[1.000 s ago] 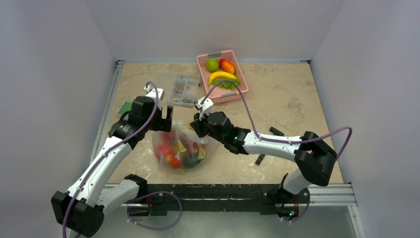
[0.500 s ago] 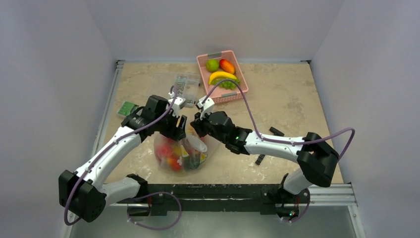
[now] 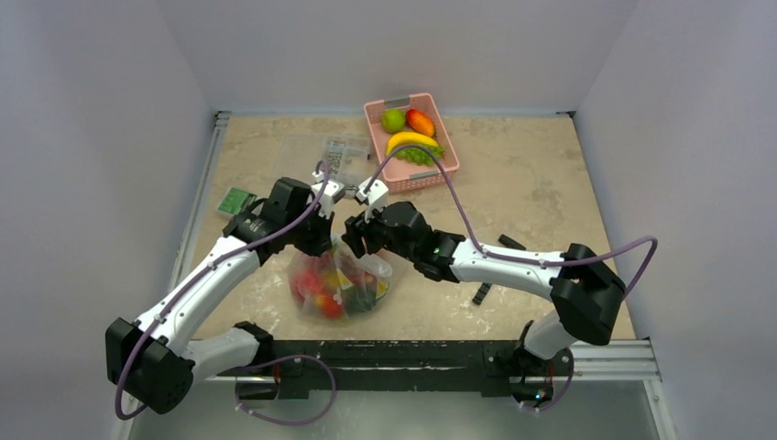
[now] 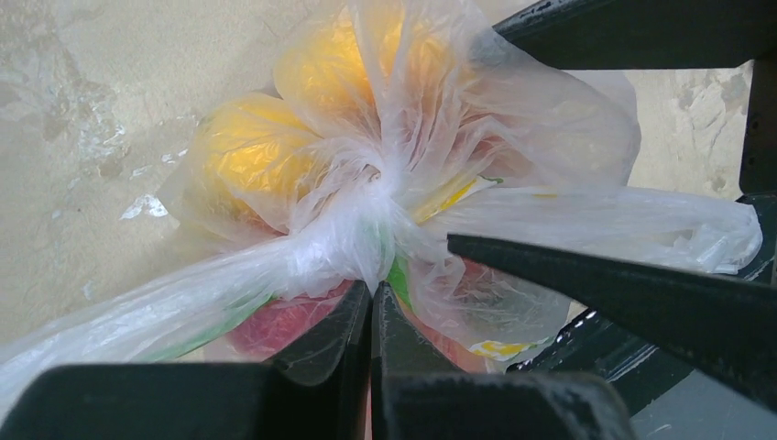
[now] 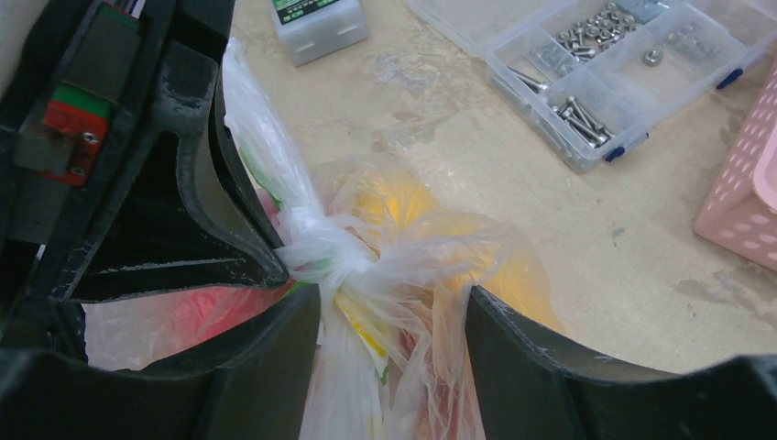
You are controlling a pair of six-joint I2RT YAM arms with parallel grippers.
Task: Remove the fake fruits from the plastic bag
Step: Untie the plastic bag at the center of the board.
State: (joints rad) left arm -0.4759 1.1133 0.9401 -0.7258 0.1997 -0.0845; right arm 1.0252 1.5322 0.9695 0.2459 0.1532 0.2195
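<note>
- Left gripper (image 4: 371, 316): clamped on bag (image 3: 339, 284) at knot (image 4: 366, 197); film could tear or slip.
- Right gripper (image 5: 394, 330): jaws apart just beside knot; pulling may tighten it, trapping fruits (image 3: 316, 286).

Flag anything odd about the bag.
The plastic bag is tied shut: a tight knot closes its top, so the fake fruits are sealed inside. The left end effector pinches plastic at that knot.

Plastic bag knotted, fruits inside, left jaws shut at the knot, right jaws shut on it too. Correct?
Not quite. The right gripper has its jaws open, straddling the plastic bag below the knot; the right wrist view shows it. The rest holds: fake fruits inside, left gripper shut at the knot.
</note>
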